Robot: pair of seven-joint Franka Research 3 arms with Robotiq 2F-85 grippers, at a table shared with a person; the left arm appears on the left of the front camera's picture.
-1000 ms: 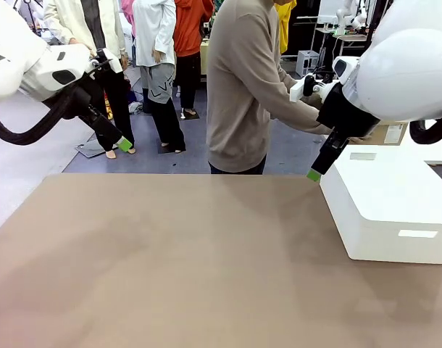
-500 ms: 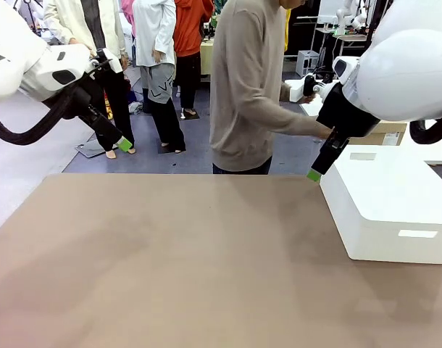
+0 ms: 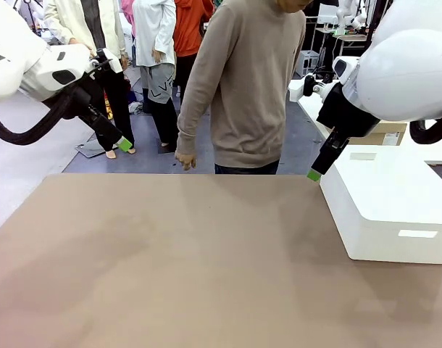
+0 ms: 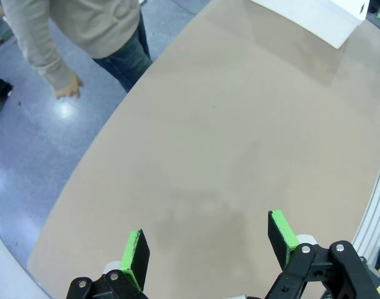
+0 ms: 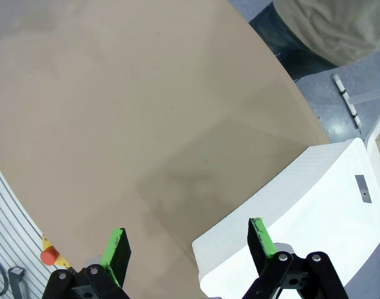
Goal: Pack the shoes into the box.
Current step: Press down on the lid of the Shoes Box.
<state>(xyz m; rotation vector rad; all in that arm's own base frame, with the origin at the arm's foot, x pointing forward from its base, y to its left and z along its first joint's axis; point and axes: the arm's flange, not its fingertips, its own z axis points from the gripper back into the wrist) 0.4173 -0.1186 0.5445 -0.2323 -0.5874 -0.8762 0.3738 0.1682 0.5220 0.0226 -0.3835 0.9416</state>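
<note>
Table (image 3: 170, 261) is the landmark here, a wide tan top running from the near edge to the person (image 3: 250, 87) at its far edge. Person's in a beige sweater, turned toward the table, one hand (image 3: 185, 159) hanging loose just above the far edge, touching nothing.

White rounded box (image 3: 388, 206) sits on the table's right side, near the far right corner. No shoes on the table top in any view, so can't place them.

Left gripper (image 4: 209, 246): wrist cam has both green pads (image 4: 135, 249) spread wide w/ only bare table between them, holding nothing. In the front view the left arm hangs above the table's far left corner, off past the edge, one green pad tip (image 3: 124, 143) showing.

Right gripper (image 5: 187, 246): spread wide too, nothing between the fingers. It hovers over the table's right side; in its wrist cam one pad sits over bare table, the other over the box's rounded corner, well above it. Front view shows one pad (image 3: 314, 175) just off the box's far left corner, at the table's far edge.

Also in the right wrist cam, a small red knob (image 5: 48, 255) on the frame beside the table's edge.
</note>
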